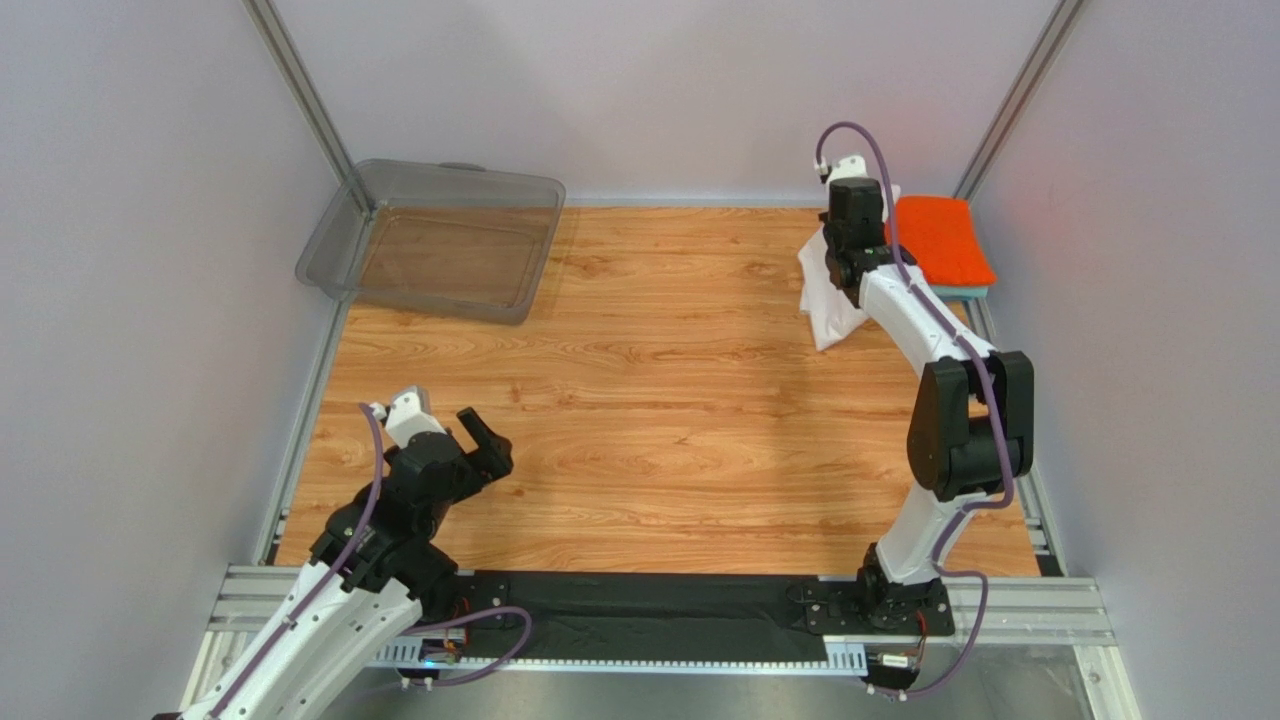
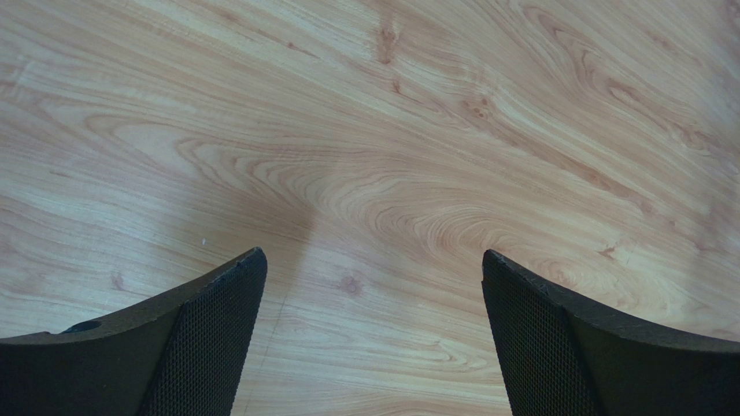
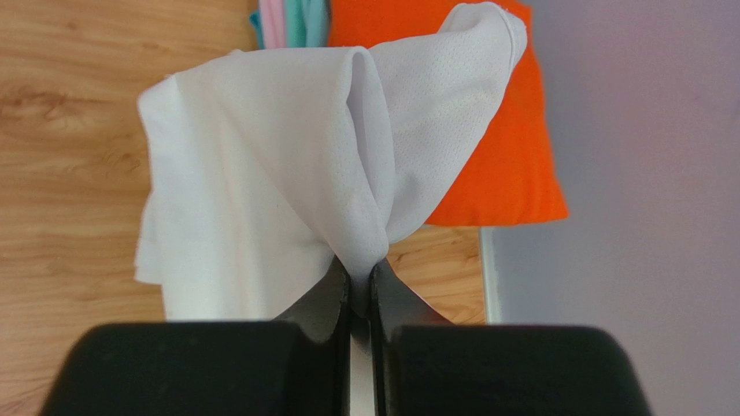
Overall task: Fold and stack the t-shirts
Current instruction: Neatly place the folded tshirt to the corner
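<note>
A white t-shirt [image 3: 260, 165] hangs bunched from my right gripper [image 3: 360, 270], whose jaws are shut on a pinched fold of its cloth. In the top view the same white t-shirt [image 1: 822, 296] drapes under the right arm at the far right of the table. Just beyond it lies a folded orange t-shirt [image 1: 942, 240] on a stack, with teal [image 3: 306, 19] and pink [image 3: 273, 21] edges peeking out beneath the orange t-shirt [image 3: 495, 165]. My left gripper [image 1: 455, 431] stands open over bare wood at the near left, nothing between its fingers [image 2: 208, 334].
A clear grey plastic bin [image 1: 436, 240] stands tilted at the far left corner. Grey walls close the table [image 1: 646, 405] on three sides, and the right wall is close to the stack. A black strip runs along the near edge between the arm bases.
</note>
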Robot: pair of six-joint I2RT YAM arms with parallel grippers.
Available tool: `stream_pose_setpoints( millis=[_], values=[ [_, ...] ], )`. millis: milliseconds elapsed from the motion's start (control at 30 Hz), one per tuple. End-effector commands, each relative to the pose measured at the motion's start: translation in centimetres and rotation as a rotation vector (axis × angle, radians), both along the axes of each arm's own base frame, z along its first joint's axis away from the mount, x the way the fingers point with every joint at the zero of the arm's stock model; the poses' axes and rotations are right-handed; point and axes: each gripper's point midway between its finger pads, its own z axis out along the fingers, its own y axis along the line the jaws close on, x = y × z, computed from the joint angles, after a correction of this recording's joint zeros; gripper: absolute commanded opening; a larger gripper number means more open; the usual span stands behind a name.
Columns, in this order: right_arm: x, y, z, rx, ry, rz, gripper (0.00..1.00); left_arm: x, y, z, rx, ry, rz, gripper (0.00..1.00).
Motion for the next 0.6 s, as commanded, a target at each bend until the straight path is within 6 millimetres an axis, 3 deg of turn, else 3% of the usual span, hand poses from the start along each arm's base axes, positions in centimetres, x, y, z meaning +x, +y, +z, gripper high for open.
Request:
stream_pose_setpoints(
  millis=[0,300,567],
  values=[
    [2.9,-1.5,5.1,-0.085,-0.113,0.020,0.00,0.1,0.6,0.6,0.018,0.001,0.038,1.00],
    [4.9,-4.0,11.1,-0.064,-0.198,-0.033,0.00,0.1,0.8,0.0,0.045,0.041,0.047,1.00],
    [5.6,-5.6,13.9,-0.065,-0.217,-0.058,0.00,0.1,1.0,-0.1,0.048,0.044,0.060,1.00]
  ],
)
